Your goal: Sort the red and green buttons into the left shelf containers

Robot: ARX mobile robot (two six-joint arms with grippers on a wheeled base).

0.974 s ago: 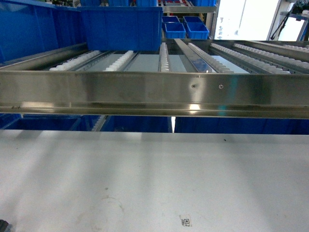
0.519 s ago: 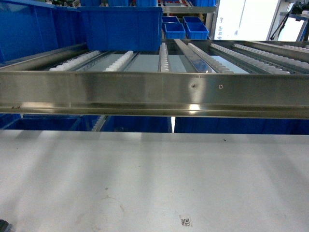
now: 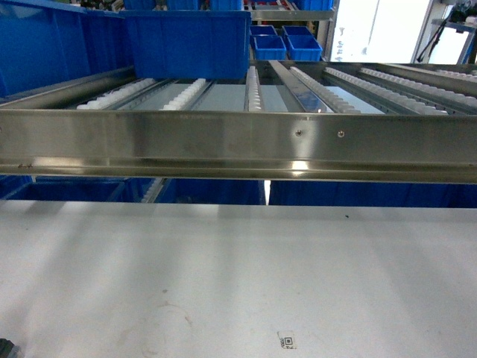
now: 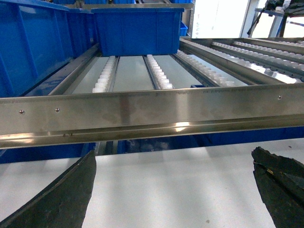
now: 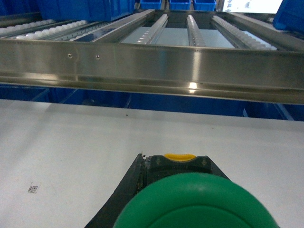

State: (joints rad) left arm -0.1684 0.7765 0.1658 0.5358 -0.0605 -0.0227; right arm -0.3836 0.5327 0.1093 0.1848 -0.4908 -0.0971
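The green button (image 5: 194, 204) fills the bottom of the right wrist view, its dark body with a yellow tab pointing at the shelf. My right gripper (image 5: 178, 159) is shut on it, low over the white table. My left gripper (image 4: 173, 190) hangs open over the table in front of the shelf rail, with nothing between its dark fingers (image 4: 61, 199). Two large blue containers (image 3: 186, 41) (image 3: 45, 45) stand on the left roller lanes; the left wrist view shows the same containers (image 4: 137, 31) (image 4: 33, 42). The red button is out of view. Only a dark gripper tip shows in the head view, at the bottom left corner.
A steel front rail (image 3: 238, 145) runs across the roller shelf above the white table (image 3: 238, 283). Small blue trays (image 3: 287, 45) sit far behind. More blue bins (image 3: 67, 190) lie under the shelf. A small printed code mark (image 3: 286, 341) lies on the table.
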